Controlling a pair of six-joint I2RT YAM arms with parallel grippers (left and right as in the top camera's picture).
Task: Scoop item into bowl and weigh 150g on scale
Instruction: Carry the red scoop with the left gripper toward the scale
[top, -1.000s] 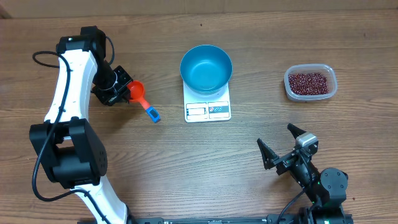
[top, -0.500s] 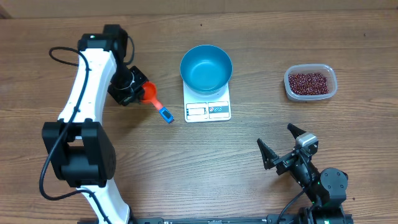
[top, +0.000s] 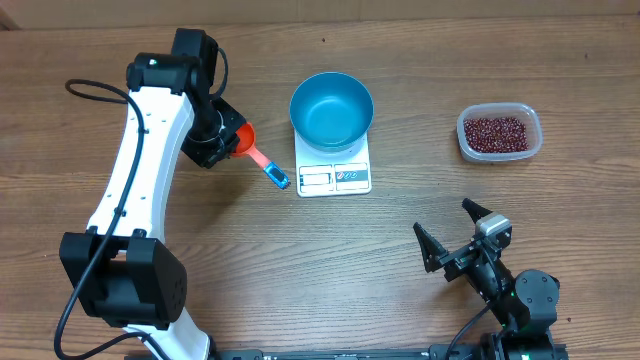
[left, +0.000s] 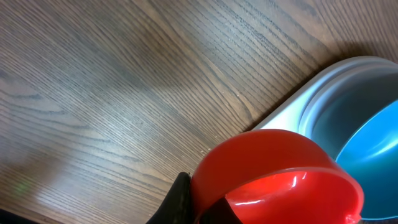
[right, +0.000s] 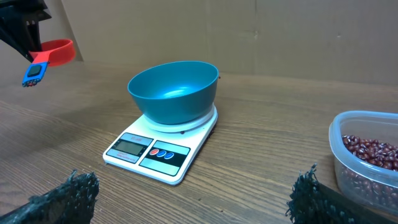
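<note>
The blue bowl (top: 331, 108) stands empty on the white scale (top: 334, 178) at the table's middle back. My left gripper (top: 213, 141) is shut on the cup end of a red scoop (top: 245, 140), whose blue-tipped handle (top: 278, 178) points toward the scale's left edge. In the right wrist view the scoop (right: 53, 53) hangs above the table, left of the bowl (right: 174, 90). The item, dark red beans (top: 495, 130), lies in a clear tub (top: 533, 140) at the right. My right gripper (top: 452, 235) stands open near the front right with nothing between its fingers (right: 68, 196).
The left wrist view shows the red scoop (left: 280, 174) close to the scale's corner (left: 292, 109) and the bowl's side (left: 373, 155). Bare wooden table (top: 400, 230) lies between the scale and my right gripper. The left arm's white links (top: 130, 180) cross the left side.
My left arm has carried the scoop to the right, from well left of the scale to just beside its left edge. The right arm has not moved.
</note>
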